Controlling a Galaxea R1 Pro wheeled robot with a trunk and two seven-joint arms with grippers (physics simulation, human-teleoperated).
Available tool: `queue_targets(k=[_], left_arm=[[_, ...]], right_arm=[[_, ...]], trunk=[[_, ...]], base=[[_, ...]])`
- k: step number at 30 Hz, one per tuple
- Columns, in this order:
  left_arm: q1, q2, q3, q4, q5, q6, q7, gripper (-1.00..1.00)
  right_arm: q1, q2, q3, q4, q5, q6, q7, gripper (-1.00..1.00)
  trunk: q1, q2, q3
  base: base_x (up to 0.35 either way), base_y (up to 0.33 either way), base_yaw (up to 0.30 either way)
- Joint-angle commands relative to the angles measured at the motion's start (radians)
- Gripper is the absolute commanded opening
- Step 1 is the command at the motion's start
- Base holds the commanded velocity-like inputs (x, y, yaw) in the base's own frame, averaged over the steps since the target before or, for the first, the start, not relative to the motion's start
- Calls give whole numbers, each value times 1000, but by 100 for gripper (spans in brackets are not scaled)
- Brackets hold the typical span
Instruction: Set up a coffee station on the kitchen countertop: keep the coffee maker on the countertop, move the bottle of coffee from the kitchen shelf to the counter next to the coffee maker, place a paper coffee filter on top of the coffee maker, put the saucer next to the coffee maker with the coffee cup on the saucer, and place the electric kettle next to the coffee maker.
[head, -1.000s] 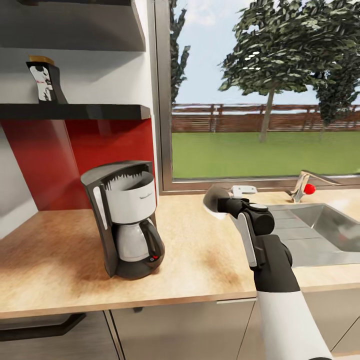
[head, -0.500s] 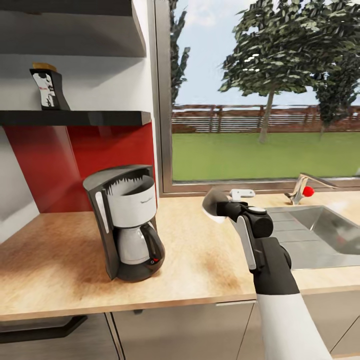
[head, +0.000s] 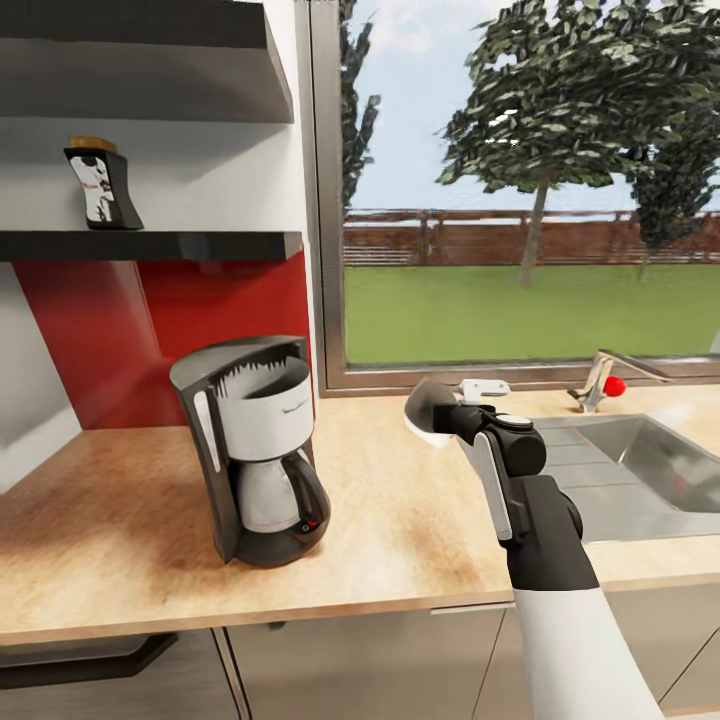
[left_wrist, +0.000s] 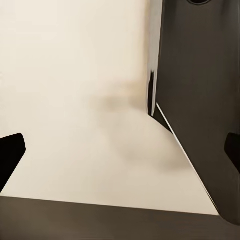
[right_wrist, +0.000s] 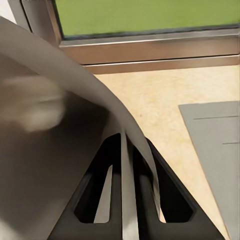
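Observation:
The black and silver coffee maker (head: 255, 450) stands on the tan countertop (head: 400, 530), left of middle. Up on the black shelf (head: 200, 243) at the far left stands the bottle of coffee (head: 100, 187). To the right of the coffee maker, above the counter near the window, my right gripper (head: 452, 416) is shut on the paper coffee filter (head: 428, 404). In the right wrist view the thin curved filter (right_wrist: 65, 115) is pinched between the dark fingers (right_wrist: 100, 185). My left gripper (left_wrist: 120, 150) is open over a pale surface beside a dark panel.
A steel sink (head: 640, 470) with a faucet (head: 600, 375) and red knob lies at the counter's right. A large window (head: 520, 200) runs behind it. A red backsplash (head: 150, 320) rises behind the coffee maker. Grey drawer fronts (head: 360, 660) run below the counter.
The whole picture has slid down a little, so the camera has tilted up. My right gripper keeps hold of the filter in about the same place.

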Motion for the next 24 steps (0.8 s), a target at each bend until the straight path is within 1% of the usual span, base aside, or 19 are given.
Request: queue_targets(k=[1,16,24], left_arm=[[0,0,0,-1,-1,3,2,100],[0,-2,-1,-1,-1,3,2,100],[0,-3,-3,-1,-1,3,3,100]], right_arm=[[-1,0,1,-1,-2,4,-7,-100],[-1,0,2,-4,-2,4,-9,-100],[-1,1,2,-3,-2,4,-10,-100]], trunk=[[-4,6,2],[-61,111,49],[-92,167,85]], base=[[0,0,0],[0,0,0],[0,0,0]])
